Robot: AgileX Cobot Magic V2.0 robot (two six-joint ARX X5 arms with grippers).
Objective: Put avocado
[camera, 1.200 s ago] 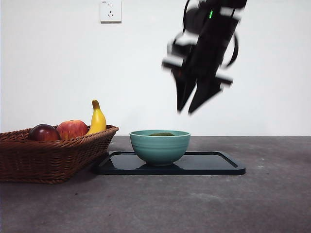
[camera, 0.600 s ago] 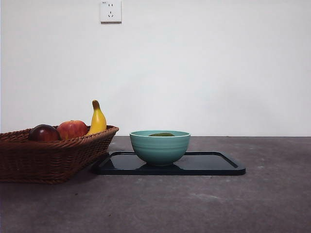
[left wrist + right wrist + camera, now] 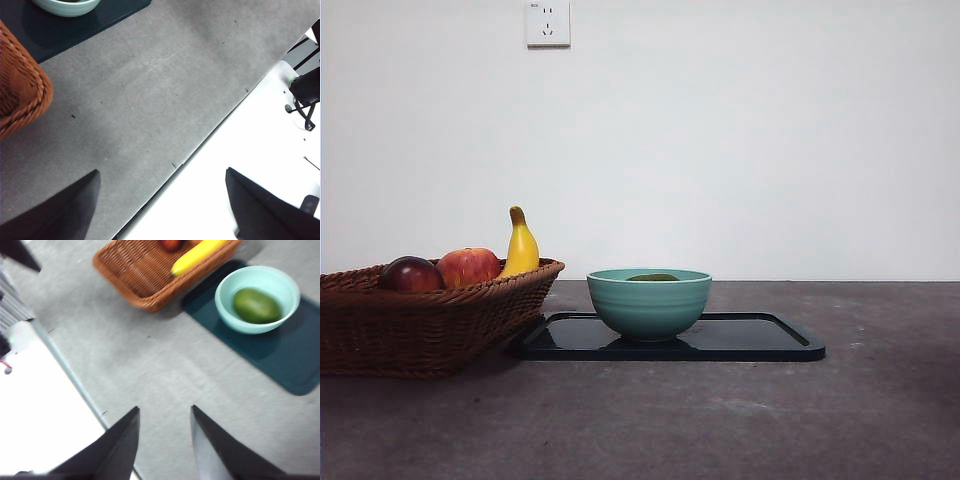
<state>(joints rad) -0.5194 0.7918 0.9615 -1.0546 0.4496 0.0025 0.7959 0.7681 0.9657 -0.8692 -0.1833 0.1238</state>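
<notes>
The avocado (image 3: pixel 256 305), dark green and oval, lies inside the teal bowl (image 3: pixel 227 300). In the front view only its top (image 3: pixel 653 277) shows above the bowl's rim (image 3: pixel 648 305). The bowl stands on a dark tray (image 3: pixel 760 340). My right gripper (image 3: pixel 164 410) is open and empty, high above the table's front part, well away from the bowl. My left gripper (image 3: pixel 162 172) is wide open and empty over the table's edge, far from the bowl (image 3: pixel 65 6). Neither arm shows in the front view.
A wicker basket (image 3: pixel 420 320) stands left of the tray, touching it, and holds a banana (image 3: pixel 521 245), a red apple (image 3: pixel 468 266) and a dark red fruit (image 3: pixel 410 273). The basket also shows in the right wrist view (image 3: pixel 130 270) and in the left wrist view (image 3: pixel 20 85).
One second ago an arm hung above and to the right of the bowl in the front view. It has since left that view. The bowl, tray and basket have not moved.
</notes>
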